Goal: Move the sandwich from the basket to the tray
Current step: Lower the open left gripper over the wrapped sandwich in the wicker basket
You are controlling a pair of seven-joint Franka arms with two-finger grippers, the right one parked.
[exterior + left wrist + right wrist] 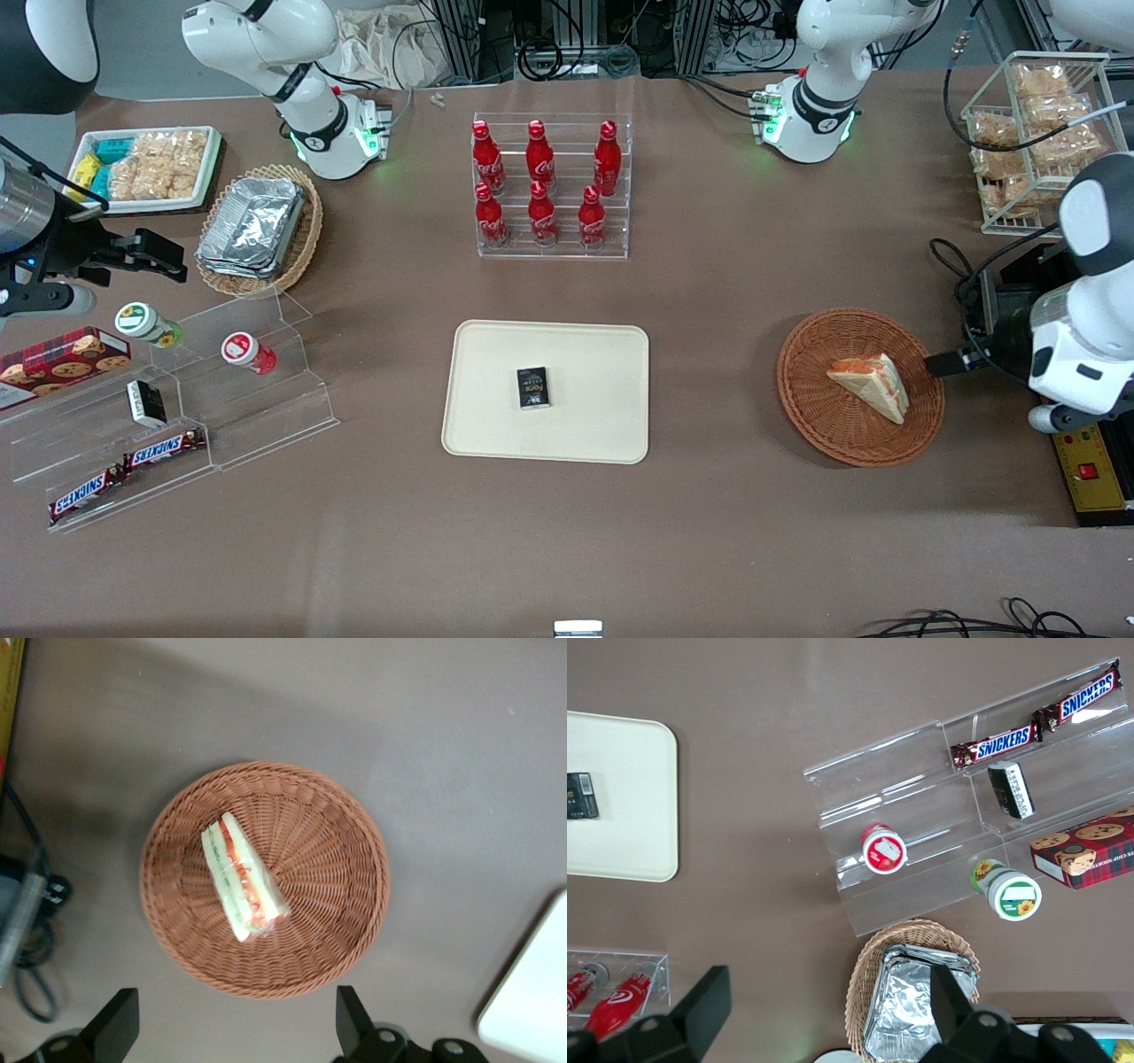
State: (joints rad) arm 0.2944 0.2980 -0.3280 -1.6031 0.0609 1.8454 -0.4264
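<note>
My jaws (237, 1028) hang wide open and empty above the basket (345, 930), ready to descend. The sandwich (243, 877) lies on its side there, at three o'clock from the tray (496, 434).

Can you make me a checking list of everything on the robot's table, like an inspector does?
Surface: brown table, no spills seen.
Job's things: sandwich lying in the basket; tray holds a small black box.
Clutter: red bottles in a clear rack; foil containers; Snickers bars; cookie box.
Grippers: gripper hovers above the basket, fingers open, holding nothing.
Cables: black cable beside the basket.
Surroundings: snack rack at the working arm's end.
</note>
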